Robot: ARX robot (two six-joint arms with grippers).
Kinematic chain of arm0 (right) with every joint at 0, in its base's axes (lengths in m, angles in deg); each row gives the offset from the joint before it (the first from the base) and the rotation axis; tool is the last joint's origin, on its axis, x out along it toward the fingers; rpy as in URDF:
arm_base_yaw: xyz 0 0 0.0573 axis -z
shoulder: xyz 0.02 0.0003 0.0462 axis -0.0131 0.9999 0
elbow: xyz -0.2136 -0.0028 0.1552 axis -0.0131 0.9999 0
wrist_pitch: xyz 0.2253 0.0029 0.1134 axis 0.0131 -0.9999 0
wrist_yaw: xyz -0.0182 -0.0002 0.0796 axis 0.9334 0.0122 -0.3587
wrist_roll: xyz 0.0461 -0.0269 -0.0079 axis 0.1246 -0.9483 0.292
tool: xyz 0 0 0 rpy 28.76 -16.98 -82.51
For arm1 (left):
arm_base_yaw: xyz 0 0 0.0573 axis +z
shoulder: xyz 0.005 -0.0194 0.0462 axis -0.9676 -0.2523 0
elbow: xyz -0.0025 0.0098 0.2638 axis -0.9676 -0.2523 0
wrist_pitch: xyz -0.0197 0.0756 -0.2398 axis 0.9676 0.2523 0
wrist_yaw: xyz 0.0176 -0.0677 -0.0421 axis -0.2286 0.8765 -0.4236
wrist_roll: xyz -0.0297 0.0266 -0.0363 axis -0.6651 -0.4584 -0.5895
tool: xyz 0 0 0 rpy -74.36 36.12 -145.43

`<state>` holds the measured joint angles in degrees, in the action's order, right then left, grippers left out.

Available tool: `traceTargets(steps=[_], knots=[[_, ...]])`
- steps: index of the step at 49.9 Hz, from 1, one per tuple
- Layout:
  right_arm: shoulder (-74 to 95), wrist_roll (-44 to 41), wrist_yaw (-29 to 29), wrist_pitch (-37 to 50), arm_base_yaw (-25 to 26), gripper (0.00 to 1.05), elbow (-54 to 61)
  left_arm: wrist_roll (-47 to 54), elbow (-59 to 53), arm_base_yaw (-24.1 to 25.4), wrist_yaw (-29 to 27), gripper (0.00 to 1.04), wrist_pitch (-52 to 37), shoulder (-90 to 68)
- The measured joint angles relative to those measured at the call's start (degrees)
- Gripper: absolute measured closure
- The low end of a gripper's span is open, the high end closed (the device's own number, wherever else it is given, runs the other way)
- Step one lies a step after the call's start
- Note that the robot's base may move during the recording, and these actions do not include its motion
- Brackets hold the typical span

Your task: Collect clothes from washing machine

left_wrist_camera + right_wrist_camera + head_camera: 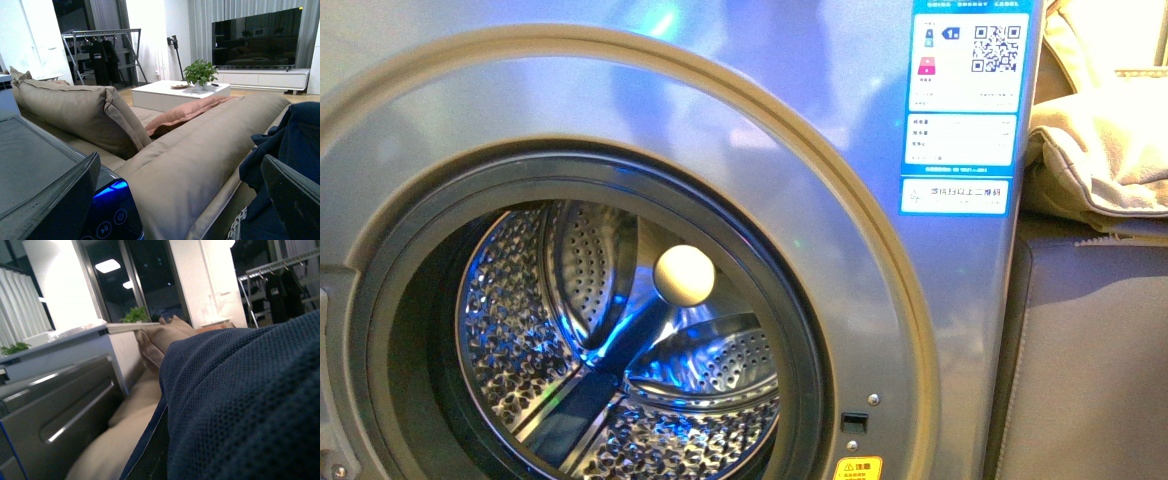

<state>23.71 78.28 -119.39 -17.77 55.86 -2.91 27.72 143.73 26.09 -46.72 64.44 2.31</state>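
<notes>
The grey-silver washing machine (720, 110) fills the front view, its porthole open on a bare perforated drum (620, 370) that holds only a pale ball (684, 275). Neither gripper appears there. In the left wrist view my left gripper (180, 170) is open above a beige sofa cushion, beside the machine's blue-lit control panel (107, 210). The dark navy clothes (295, 135) hang just past one finger (292, 195). In the right wrist view the clothes (240, 405) cover the lower right of the picture. My right gripper (190, 455) is shut on them, with only one black finger (150, 460) showing.
Beige cushions (1100, 150) lie right of the machine, and a long sofa cushion (200, 155) runs beside it. Beyond are a white coffee table (175, 92) with a plant (200, 72), a TV (255, 37) and a clothes rack (102, 50).
</notes>
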Motion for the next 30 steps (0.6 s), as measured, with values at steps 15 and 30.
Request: traceTargets(steps=[15, 30], knots=[[9.3, -12.6, -0.3, -17.2, 2.3, 0.95, 11.1, 0.0, 0.0, 0.0, 0.0, 0.07, 0.0, 0.0], [15.6, -19.9, 3.5, -27.3, 0.7, 0.39, 17.9, 0.0, 0.0, 0.0, 0.0, 0.07, 0.0, 0.0]])
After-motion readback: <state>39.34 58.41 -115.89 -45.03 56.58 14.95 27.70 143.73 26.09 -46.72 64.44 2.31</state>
